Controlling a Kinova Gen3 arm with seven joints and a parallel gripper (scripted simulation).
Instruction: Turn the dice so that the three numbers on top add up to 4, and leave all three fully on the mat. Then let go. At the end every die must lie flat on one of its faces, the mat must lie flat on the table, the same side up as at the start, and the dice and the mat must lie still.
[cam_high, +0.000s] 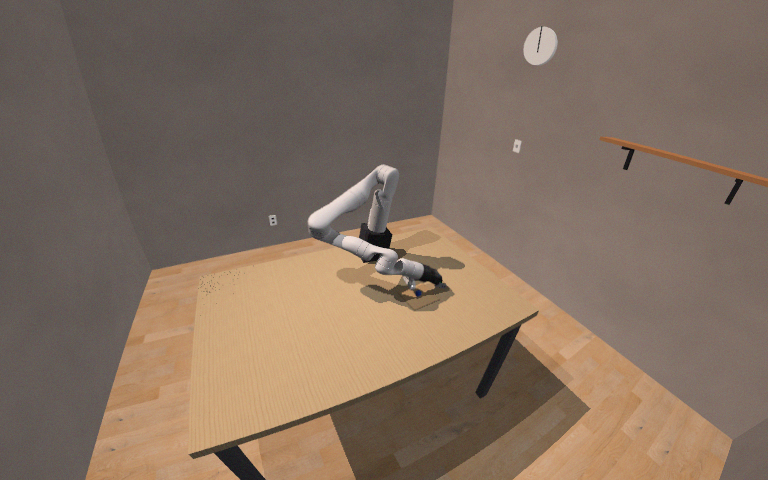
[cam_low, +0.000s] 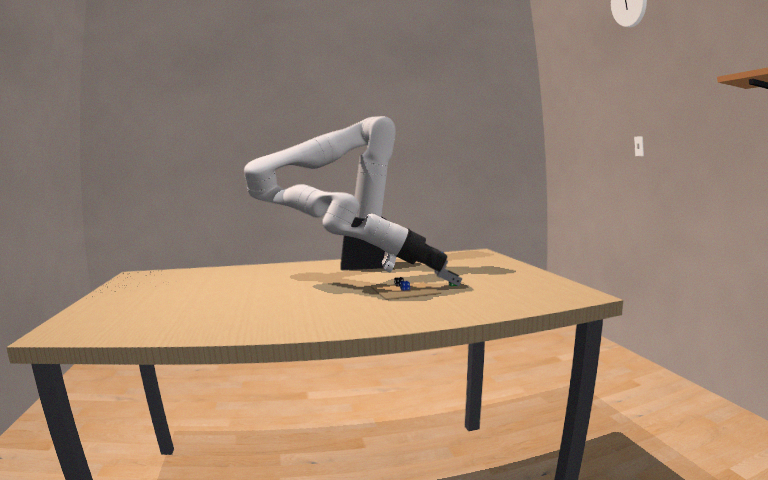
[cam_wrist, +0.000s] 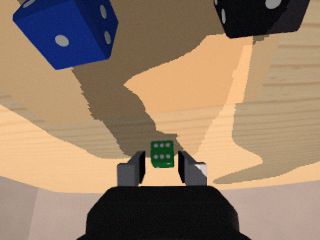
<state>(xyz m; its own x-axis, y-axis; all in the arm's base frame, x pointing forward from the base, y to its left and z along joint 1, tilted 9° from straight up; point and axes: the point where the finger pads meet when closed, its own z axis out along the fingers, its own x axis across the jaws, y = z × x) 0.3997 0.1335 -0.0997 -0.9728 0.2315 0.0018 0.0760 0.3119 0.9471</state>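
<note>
My gripper (cam_wrist: 161, 161) (cam_low: 456, 281) is open, with its fingers on either side of the green die (cam_wrist: 162, 153) and a small gap at each side. The green die's face toward the wrist camera shows six pips. It appears just beyond the mat's edge in the wrist view. The blue die (cam_high: 418, 293) (cam_low: 405, 285) (cam_wrist: 60, 37) shows a face with one pip there, at top left. The black die (cam_low: 398, 280) (cam_wrist: 270, 20) is cut off at top right. The tan mat (cam_low: 416, 294) (cam_wrist: 175, 90) lies under the arm's shadow. Which numbers are on top is unclear.
The wooden table (cam_high: 294, 339) (cam_low: 254, 316) bears the arm's black base (cam_high: 375, 236) (cam_low: 359, 253) behind the dice. The arm reaches low over them. Blue and black dice stand close together, to the left of the gripper in the exterior view.
</note>
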